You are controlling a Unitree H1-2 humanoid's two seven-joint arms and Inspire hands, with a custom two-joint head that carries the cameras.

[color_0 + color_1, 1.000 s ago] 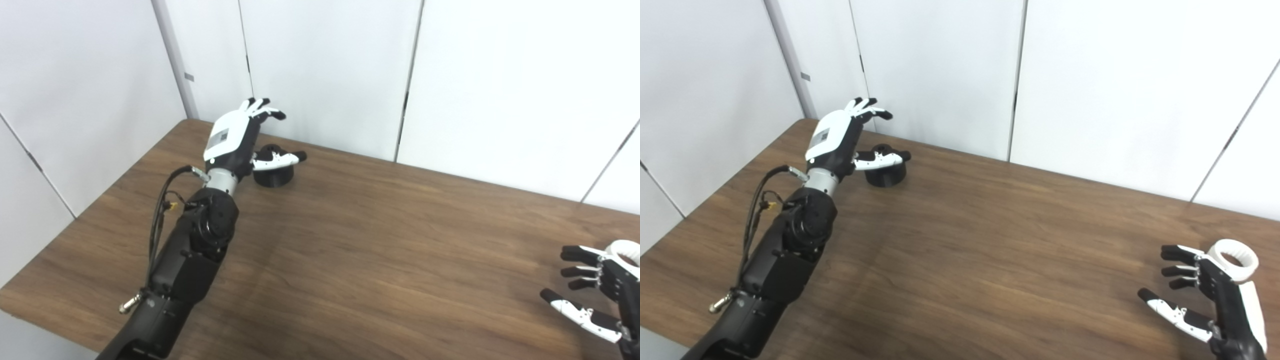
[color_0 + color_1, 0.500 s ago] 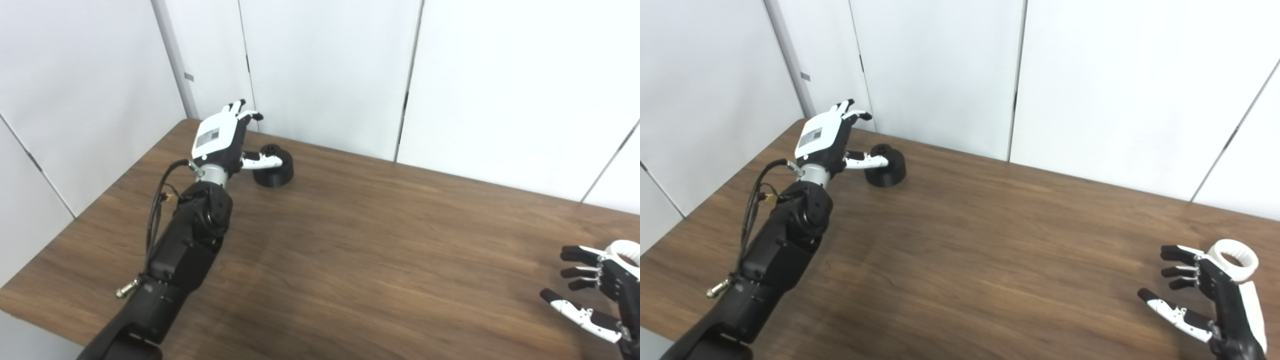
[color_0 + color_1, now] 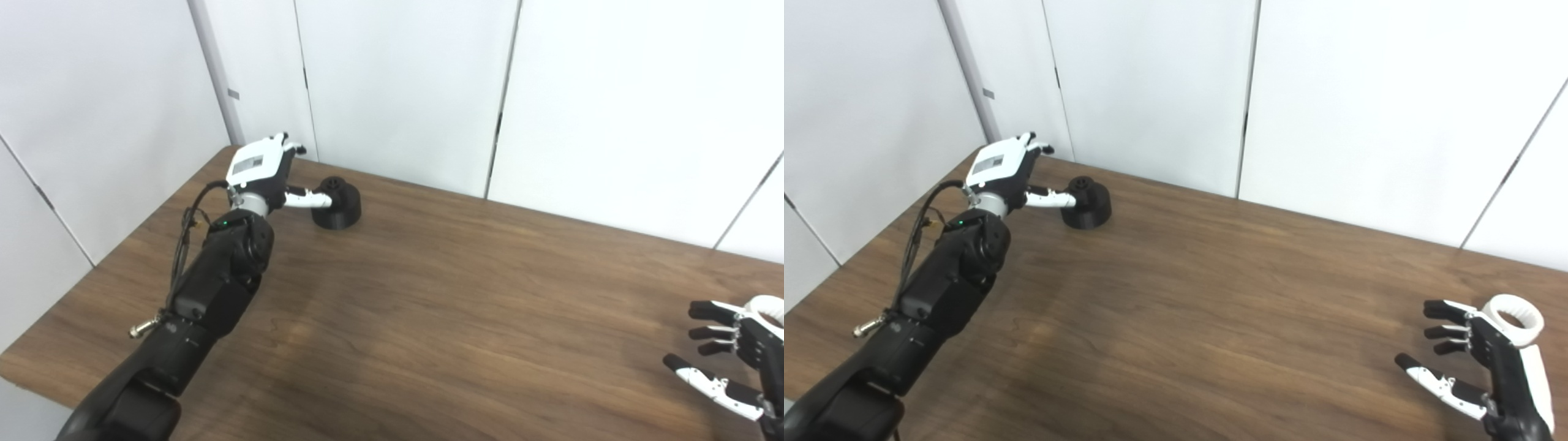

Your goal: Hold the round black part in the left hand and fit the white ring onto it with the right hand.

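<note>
The round black part (image 3: 338,205) stands on the wooden table (image 3: 441,294) near its far left corner, with a small knob on top. My left hand (image 3: 260,171) is just left of it, open, its thumb stretched toward the part's near side; I cannot tell whether the thumb touches it. The white ring (image 3: 1515,317) lies on the table at the far right. My right hand (image 3: 1482,367) hovers part shut just in front and left of the ring, holding nothing.
White wall panels (image 3: 398,86) close off the table's back and left sides. The table's left edge (image 3: 110,257) runs close to my left arm. Bare wood lies between the two hands.
My left hand has drawn back to the left, from over the black part to beside it, and lowered. The right hand and the ring have not moved.
</note>
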